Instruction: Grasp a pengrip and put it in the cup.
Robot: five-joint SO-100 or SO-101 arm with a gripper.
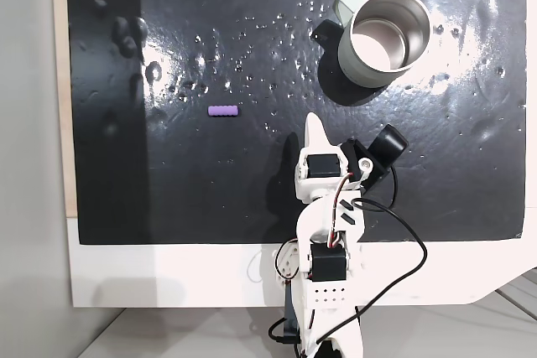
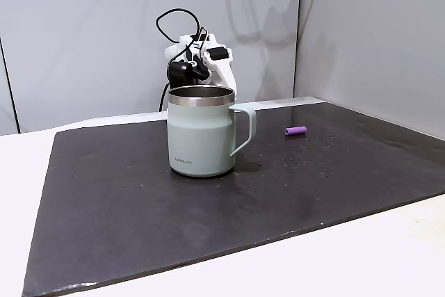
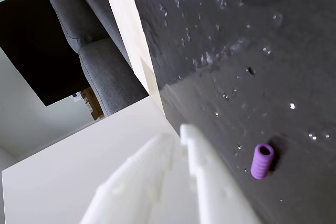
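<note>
The white claw [image 3: 181, 135] enters from the bottom edge, its two fingers pressed together with their tips pointing toward 12 o'clock. The pengrip [image 3: 262, 160] lies on the dark mat [image 3: 252, 51] at about 3 o'clock from those tips, apart from them, its open end facing up. Small shiny specks dot the mat. At 11 o'clock sits a grey sofa [image 3: 94, 56] beyond the pale desk [image 3: 58, 166].

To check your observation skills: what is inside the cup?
In a fixed view from above, the cup shows only bare shiny steel inside; part of its floor is hidden by the near wall. The pengrip lies outside on the dark mat.
</note>
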